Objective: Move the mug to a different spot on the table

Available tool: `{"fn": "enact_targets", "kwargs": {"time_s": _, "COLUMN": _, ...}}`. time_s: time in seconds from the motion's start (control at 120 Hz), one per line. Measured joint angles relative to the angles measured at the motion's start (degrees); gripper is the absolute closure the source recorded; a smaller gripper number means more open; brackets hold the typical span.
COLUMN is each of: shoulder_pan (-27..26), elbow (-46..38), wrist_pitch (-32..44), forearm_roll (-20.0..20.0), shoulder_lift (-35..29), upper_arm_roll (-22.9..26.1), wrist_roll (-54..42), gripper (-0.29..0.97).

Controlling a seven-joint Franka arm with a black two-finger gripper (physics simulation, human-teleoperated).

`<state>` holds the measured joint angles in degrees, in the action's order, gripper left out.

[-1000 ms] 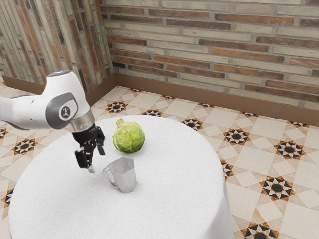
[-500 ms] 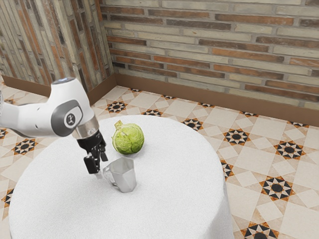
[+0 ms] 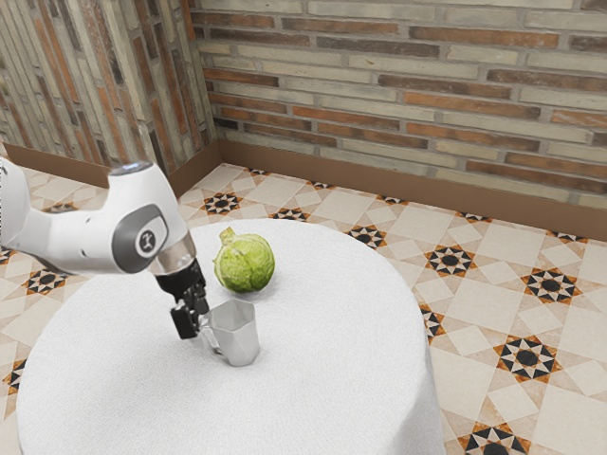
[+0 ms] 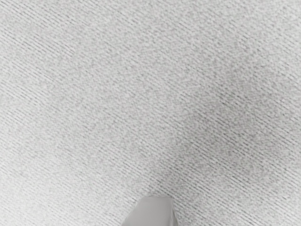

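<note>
One black gripper (image 3: 197, 329) hangs low over the table at the end of the white arm (image 3: 104, 232), which reaches in from the exterior view's left. It sits right at the handle (image 3: 209, 334) of the mug (image 3: 237, 332), on the side of the mug toward the exterior view's left. Whether it is open or has closed on the handle cannot be told from this angle.

The mug is pale grey with faceted sides. It stands upright on the white cloth of the round table (image 3: 341, 379), mouth up, and what shows of its inside is plain grey wall. In the wrist view a blurred grey shape (image 4: 151, 213) lies against the woven cloth just under the hand; it is probably part of the mug.

Behind the mug, near it but apart, a green cabbage (image 3: 245, 263) rests on the cloth. Around the table are a patterned tile floor (image 3: 512, 284) and brick walls (image 3: 427, 85).
</note>
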<state>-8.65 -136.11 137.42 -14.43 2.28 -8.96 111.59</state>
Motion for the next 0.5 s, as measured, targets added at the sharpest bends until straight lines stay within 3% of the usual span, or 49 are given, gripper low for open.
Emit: {"fn": "enact_targets", "kwargs": {"time_s": 0.5, "shoulder_pan": -0.6, "elbow": 0.2, "wrist_pitch": 2.6, "forearm_roll": -0.7, "shoulder_lift": 1.9, "upper_arm_roll": 0.2, "wrist_roll": 0.0, "gripper": 0.0}}
